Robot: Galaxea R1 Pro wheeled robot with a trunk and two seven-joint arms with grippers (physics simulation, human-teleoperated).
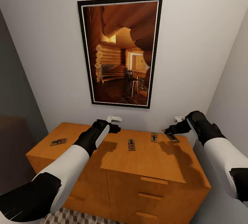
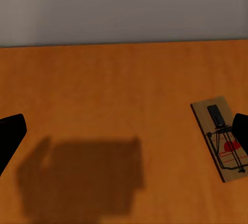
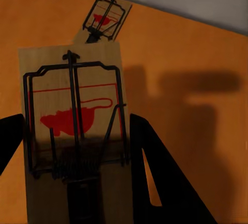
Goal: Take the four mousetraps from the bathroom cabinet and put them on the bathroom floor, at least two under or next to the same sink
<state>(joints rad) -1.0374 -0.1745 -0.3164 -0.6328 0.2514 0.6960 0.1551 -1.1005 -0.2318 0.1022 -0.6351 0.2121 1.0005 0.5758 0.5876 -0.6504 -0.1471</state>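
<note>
The robot faced the cabinet (image 1: 148,169), which stood against a pale wall under a framed picture (image 1: 120,52) of a log-cabin room. A strip of the bathroom floor (image 1: 69,217) showed at the cabinet's foot.

The right gripper (image 1: 171,132) hung over the top's back right corner, its fingers closed on the sides of a mousetrap (image 3: 77,131) and holding it tilted, lifted off the wood. In the right wrist view, a second mousetrap (image 3: 105,18) lay flat on the top beyond the held one; from the head it sat near the back edge, just beside the gripper (image 1: 153,137).

A third mousetrap (image 1: 131,145) lay near the middle of the top, also seen from the left wrist (image 2: 221,137). The left gripper (image 1: 115,127) hovered over the back edge, its fingers spread wide and holding nothing. The fourth mousetrap (image 1: 59,141) lay near the left edge.
</note>
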